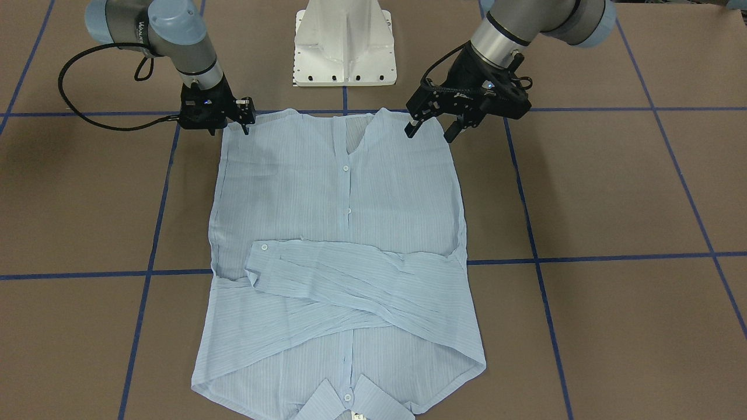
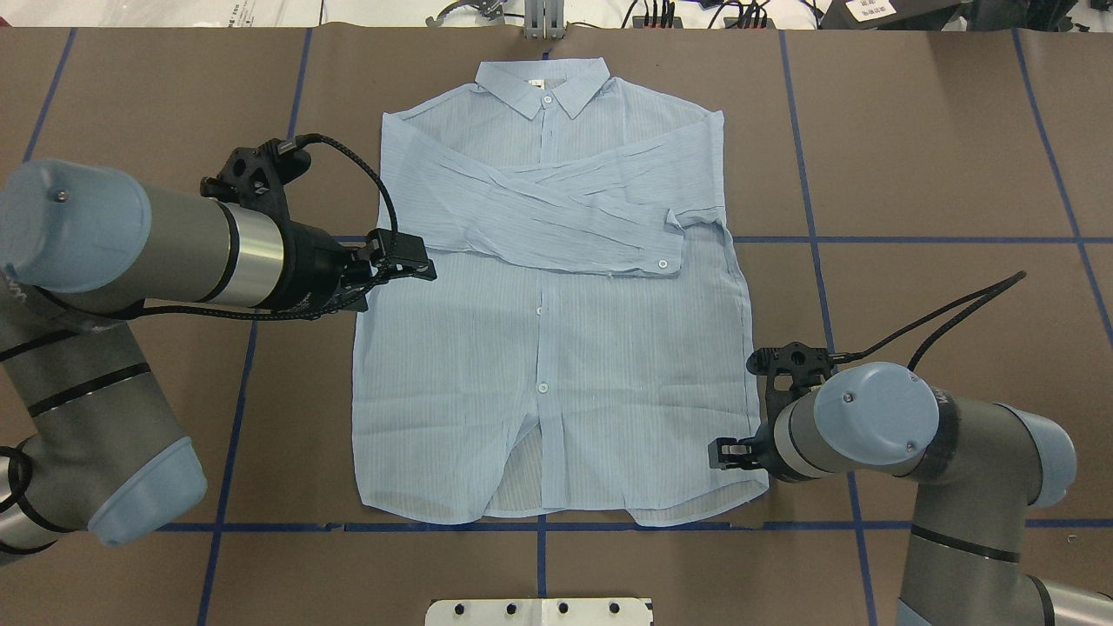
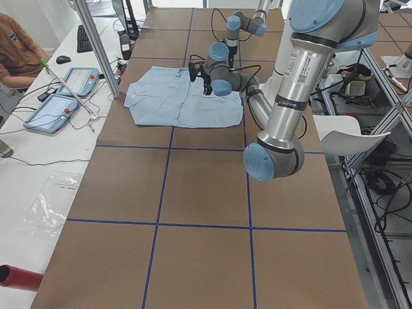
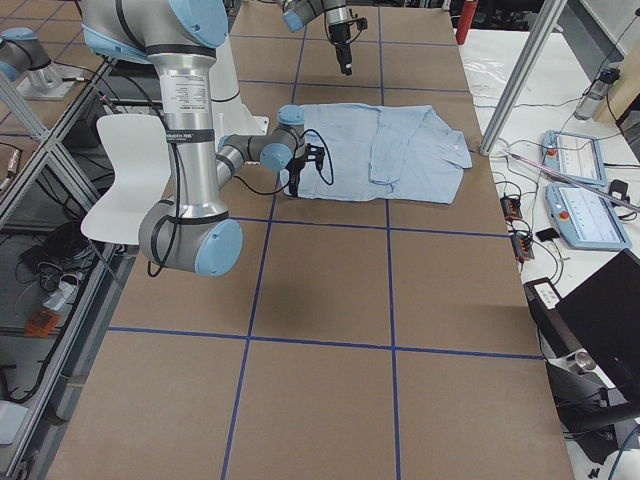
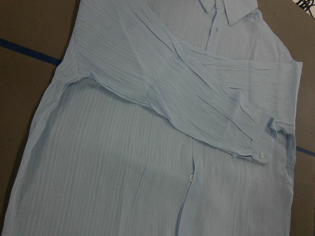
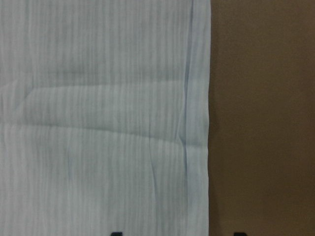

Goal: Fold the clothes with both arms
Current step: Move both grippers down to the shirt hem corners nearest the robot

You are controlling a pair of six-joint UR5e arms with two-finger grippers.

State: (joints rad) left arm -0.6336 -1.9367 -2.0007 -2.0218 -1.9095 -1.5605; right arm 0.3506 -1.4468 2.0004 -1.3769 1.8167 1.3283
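The shirt lies flat at the centre of the desk, sleeves crossed. In the front-facing view, the left tool at its upper right corner and the right tool at its upper left both have fingers apart.

Seen overhead, the left gripper hovered at nine o'clock, jaws apart; the right gripper sat at four o'clock, jaws spread.
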